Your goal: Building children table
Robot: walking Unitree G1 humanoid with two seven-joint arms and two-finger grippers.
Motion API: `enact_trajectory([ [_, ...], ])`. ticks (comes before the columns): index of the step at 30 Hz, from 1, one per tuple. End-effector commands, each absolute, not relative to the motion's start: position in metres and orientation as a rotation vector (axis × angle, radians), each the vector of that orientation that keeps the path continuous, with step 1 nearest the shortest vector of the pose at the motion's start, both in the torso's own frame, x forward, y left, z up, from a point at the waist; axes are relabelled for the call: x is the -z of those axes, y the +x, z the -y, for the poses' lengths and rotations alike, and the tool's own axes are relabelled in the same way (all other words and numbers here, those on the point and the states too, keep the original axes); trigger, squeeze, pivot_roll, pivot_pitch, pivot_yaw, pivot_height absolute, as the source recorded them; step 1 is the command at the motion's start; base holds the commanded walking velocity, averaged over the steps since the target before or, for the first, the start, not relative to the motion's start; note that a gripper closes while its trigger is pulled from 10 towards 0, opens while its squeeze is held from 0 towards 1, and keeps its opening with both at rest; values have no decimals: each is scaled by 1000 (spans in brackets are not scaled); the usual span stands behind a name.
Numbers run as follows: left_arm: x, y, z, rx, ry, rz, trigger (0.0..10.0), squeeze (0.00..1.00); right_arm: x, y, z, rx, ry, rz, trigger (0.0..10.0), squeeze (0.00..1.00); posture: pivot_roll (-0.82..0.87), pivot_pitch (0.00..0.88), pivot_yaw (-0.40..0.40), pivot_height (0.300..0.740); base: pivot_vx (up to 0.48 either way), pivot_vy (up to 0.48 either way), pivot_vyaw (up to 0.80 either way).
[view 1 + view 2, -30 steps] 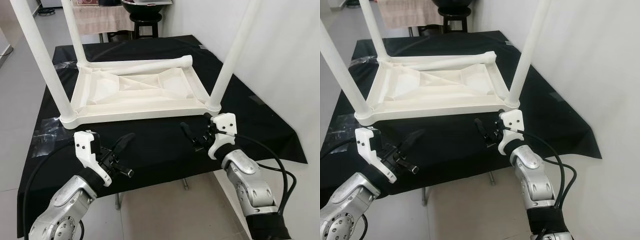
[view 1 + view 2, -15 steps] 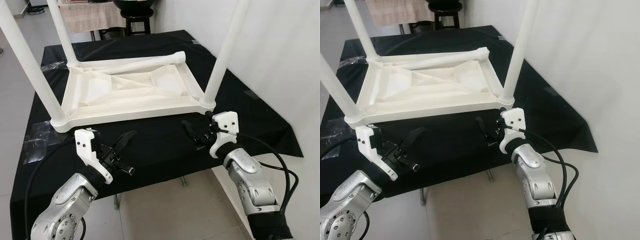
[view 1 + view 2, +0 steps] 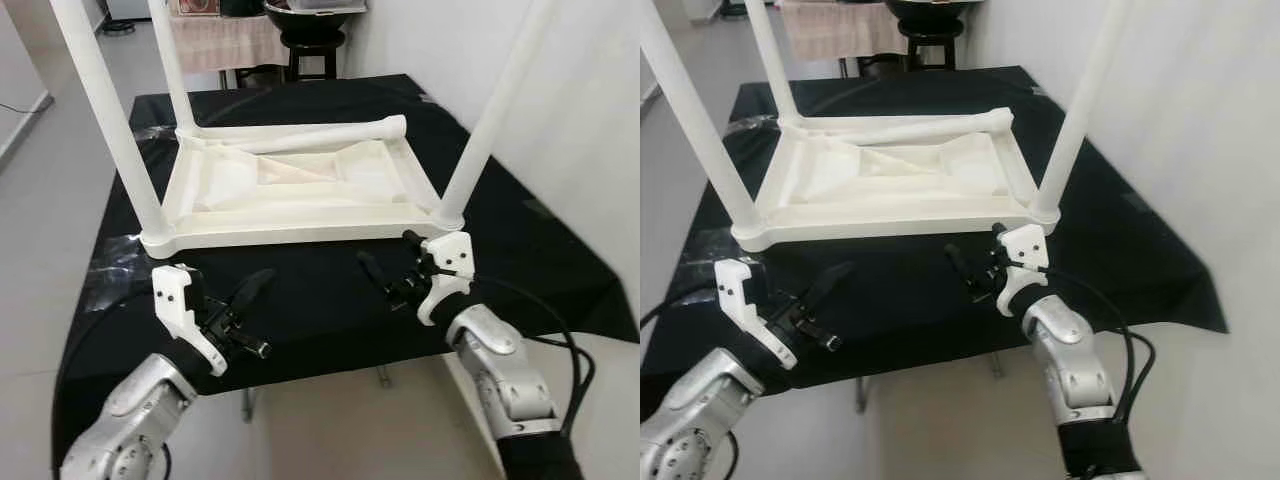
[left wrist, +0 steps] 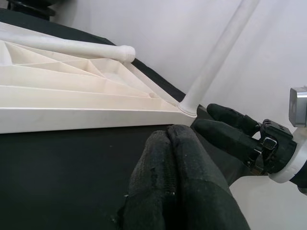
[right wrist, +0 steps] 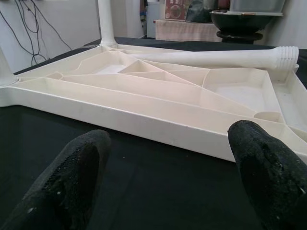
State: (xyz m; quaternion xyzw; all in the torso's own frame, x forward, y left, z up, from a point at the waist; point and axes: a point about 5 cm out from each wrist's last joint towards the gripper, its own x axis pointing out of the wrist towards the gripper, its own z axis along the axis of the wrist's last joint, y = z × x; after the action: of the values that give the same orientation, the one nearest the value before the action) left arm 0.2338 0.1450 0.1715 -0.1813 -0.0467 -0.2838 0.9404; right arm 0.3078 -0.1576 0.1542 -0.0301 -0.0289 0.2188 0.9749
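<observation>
An upside-down white plastic table top [image 3: 300,190] lies on a black-covered table [image 3: 300,300]. Three white legs stand upright in its corners: near left [image 3: 110,110], far left [image 3: 172,60] and near right [image 3: 490,120]. A fourth leg [image 3: 310,133] lies loose across the far side of the top. My left gripper [image 3: 255,285] hovers shut and holding nothing over the black cloth, in front of the near left corner. My right gripper [image 3: 388,252] is open just before the near right corner, its fingers [image 5: 62,182] pointing at the table top's near rim [image 5: 144,115].
A dark stool [image 3: 310,40] and a cloth-draped stand [image 3: 215,40] are behind the table. A white wall [image 3: 580,100] runs close along the right side. Bare floor [image 3: 50,200] lies to the left. Clear tape patches [image 3: 115,262] sit on the cloth's left part.
The whole picture has shifted, so the camera has moved. Both grippers keep about the same places before the table top, left shut and right open.
</observation>
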Motion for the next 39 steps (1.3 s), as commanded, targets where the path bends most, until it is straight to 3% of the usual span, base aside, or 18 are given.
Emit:
enact_trajectory([
  [1,-169,232,-146,582,-362,85,10000,0,-152,307,158,-458,-50,52,10000,0,20,82,-57,740,0,0,0],
  [31,-171,232,-144,591,-359,94,10000,0,-153,305,156,-512,-43,56,10000,0,17,90,-58,740,279,0,27],
  [39,-171,229,-143,589,-325,85,10000,0,-154,294,146,-719,-142,57,10000,0,19,92,-59,740,144,0,400],
])
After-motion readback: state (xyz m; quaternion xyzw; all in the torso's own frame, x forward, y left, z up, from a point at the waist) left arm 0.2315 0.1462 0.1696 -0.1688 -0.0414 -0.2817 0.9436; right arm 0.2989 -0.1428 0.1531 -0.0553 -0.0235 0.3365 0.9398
